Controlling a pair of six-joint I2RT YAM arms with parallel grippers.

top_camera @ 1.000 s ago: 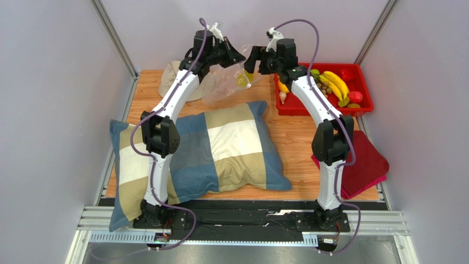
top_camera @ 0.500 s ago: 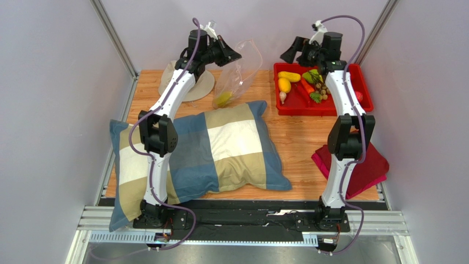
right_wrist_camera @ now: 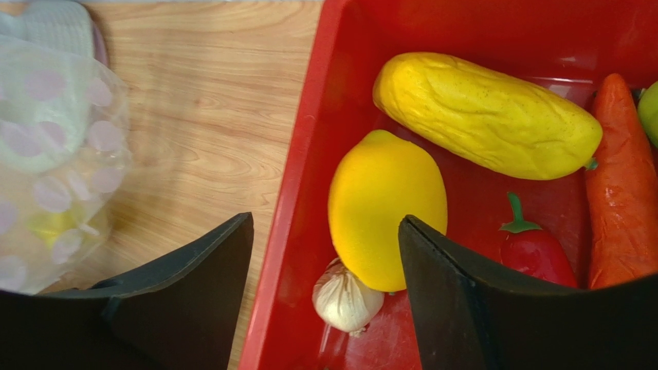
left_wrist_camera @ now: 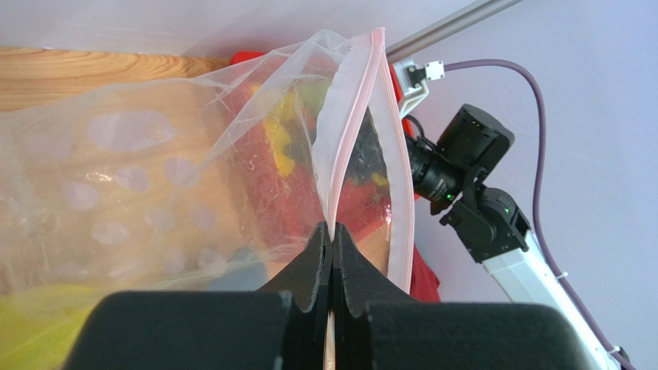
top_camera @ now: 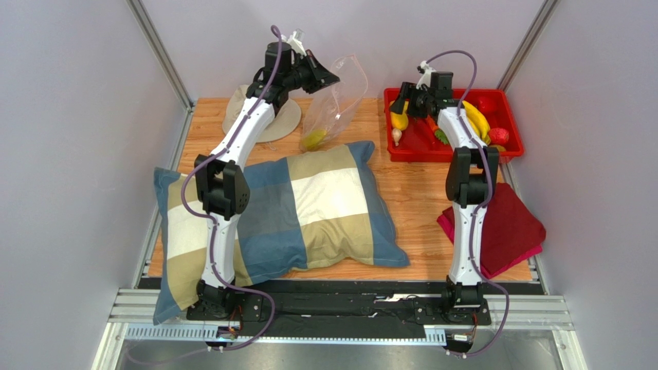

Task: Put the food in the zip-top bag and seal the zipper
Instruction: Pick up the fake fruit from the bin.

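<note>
My left gripper (top_camera: 327, 76) is shut on the pink zipper strip (left_wrist_camera: 352, 131) of the clear zip-top bag (top_camera: 337, 96) and holds the bag up over the far table, mouth open; in the left wrist view the fingertips (left_wrist_camera: 332, 233) pinch one lip. A yellow-green piece (top_camera: 313, 139) lies in the bag's bottom. My right gripper (top_camera: 402, 105) is open and empty, low over the left end of the red tray (top_camera: 511, 146). In the right wrist view its jaws (right_wrist_camera: 324, 231) straddle the tray wall (right_wrist_camera: 297, 200), with a yellow lemon (right_wrist_camera: 386, 204) and a garlic bulb (right_wrist_camera: 347, 299) between them.
The tray also holds a long yellow piece (right_wrist_camera: 486, 116), a carrot (right_wrist_camera: 625, 185), a red pepper (right_wrist_camera: 537, 250), bananas (top_camera: 473, 117) and an apple (top_camera: 499, 136). A checked pillow (top_camera: 309, 208) fills the middle. A beige hat (top_camera: 266, 122) lies behind it. A red cloth (top_camera: 510, 223) lies at right.
My right gripper left the bag's mouth, swung right and came down over the tray's left end. The yellow-green piece dropped to the bag's bottom. The left gripper kept holding the bag in place.
</note>
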